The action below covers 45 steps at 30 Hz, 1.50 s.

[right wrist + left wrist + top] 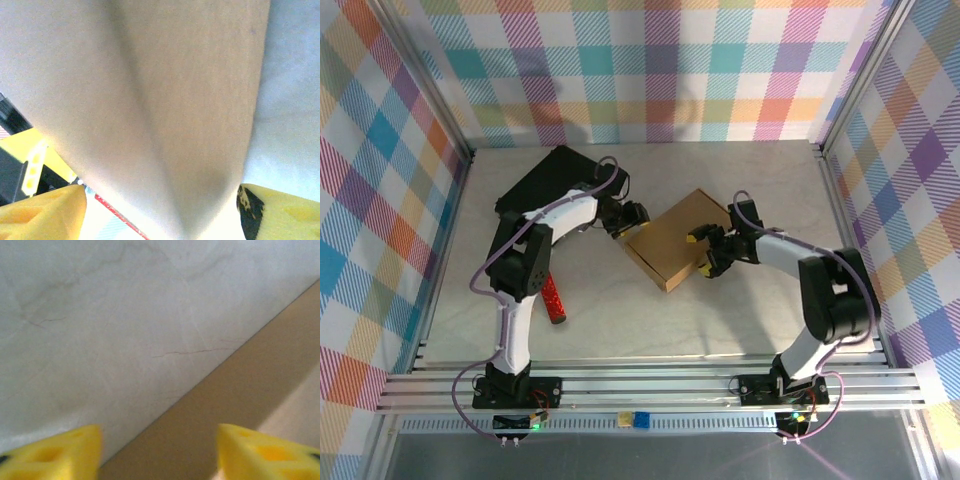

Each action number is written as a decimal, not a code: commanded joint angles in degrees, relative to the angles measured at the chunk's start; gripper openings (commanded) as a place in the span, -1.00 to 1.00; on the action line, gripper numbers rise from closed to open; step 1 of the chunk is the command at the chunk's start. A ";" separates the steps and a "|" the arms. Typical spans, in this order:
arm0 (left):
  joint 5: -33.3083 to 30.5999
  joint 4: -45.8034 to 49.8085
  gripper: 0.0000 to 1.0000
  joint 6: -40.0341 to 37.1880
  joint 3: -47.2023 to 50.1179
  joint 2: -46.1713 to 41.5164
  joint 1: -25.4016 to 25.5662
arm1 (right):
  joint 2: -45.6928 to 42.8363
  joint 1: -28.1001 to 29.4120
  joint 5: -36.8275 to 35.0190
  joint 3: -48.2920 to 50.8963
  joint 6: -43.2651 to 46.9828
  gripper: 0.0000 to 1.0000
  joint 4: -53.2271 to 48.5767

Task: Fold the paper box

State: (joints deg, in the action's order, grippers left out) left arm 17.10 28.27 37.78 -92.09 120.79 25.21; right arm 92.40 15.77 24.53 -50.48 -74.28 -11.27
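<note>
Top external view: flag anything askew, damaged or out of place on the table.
The paper box lies skewed, its edges diagonal to the table edges. A red stick-like object lies loose beside the left arm, apart from the box. The thin lines in the left wrist view are veins in the table's marble pattern, not a crack.

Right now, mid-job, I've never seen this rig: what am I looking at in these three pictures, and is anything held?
The machine is two white arms bolted at the near edge of the table. The overhead picture looks down from behind them: left arm on the left, right arm on the right. The other two pictures come from a camera on each wrist, so the yellow fingertips at the bottom are that arm's own. On the table lie the paper box, a black case and a small red object. The left jaws are open beside the box; the right jaws stand wide apart at its edge. Nothing looks held.
</note>
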 commanded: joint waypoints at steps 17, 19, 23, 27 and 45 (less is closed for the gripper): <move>-58.82 7.78 0.99 -12.35 28.70 -57.76 -1.37 | -43.04 -10.30 -45.91 2.59 45.66 0.99 -20.16; -60.87 6.52 0.99 -21.85 33.18 -59.64 -1.65 | -45.69 -10.23 -50.28 9.96 48.80 0.98 -13.47; -59.03 -1.06 0.99 -35.23 42.49 -60.23 -3.75 | -44.48 -10.23 -50.20 21.37 61.98 0.98 2.94; -46.68 -11.70 0.99 -34.79 50.55 -58.66 -9.68 | -37.62 -10.32 -46.12 28.14 67.45 0.98 17.26; -27.24 -75.90 0.99 -38.99 68.58 -31.86 -20.11 | -6.57 -15.54 -24.93 28.76 72.79 0.98 59.99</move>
State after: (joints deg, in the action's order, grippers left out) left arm -15.35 -29.95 0.38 -26.81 85.73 5.93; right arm 83.64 0.62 -4.19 -23.18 -2.24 37.26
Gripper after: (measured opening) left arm 0.996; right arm 0.992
